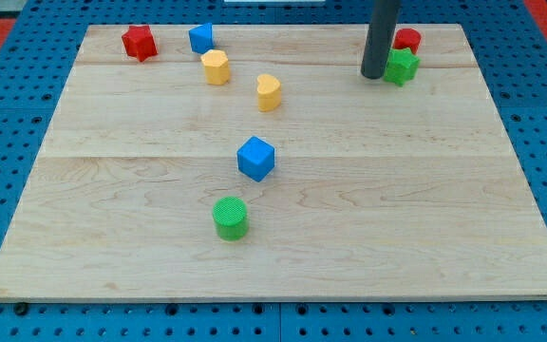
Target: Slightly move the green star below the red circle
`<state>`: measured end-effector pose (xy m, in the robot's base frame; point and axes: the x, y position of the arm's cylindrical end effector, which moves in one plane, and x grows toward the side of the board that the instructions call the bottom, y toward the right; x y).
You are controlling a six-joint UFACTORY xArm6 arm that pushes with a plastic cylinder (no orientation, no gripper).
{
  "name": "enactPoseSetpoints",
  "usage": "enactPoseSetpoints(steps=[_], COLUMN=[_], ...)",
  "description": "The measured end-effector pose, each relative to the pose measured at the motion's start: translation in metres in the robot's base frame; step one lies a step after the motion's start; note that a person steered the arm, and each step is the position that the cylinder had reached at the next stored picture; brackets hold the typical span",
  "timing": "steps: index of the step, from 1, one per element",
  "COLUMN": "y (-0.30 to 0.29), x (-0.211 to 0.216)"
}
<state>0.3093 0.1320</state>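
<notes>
The green star (402, 66) lies near the view's top right, just below and touching the red circle (407, 40), which it partly overlaps in the view. My tip (373, 75) stands right at the green star's left side, touching it or very nearly so. The dark rod rises from there out of the view's top.
A red pentagon (139, 42) and a blue block (200, 38) sit at the view's top left. A yellow hexagon-like block (216, 67) and a yellow heart (269, 92) lie below them. A blue cube (255, 158) and a green cylinder (230, 218) sit mid-board. The wooden board (444, 209) rests on a blue pegboard.
</notes>
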Motion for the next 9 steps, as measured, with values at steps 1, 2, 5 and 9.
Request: enactPoseSetpoints(steps=[1,2,5,9], y=[-0.006,-0.035,-0.007,0.025], x=[0.011,0.02,-0.036,-0.006])
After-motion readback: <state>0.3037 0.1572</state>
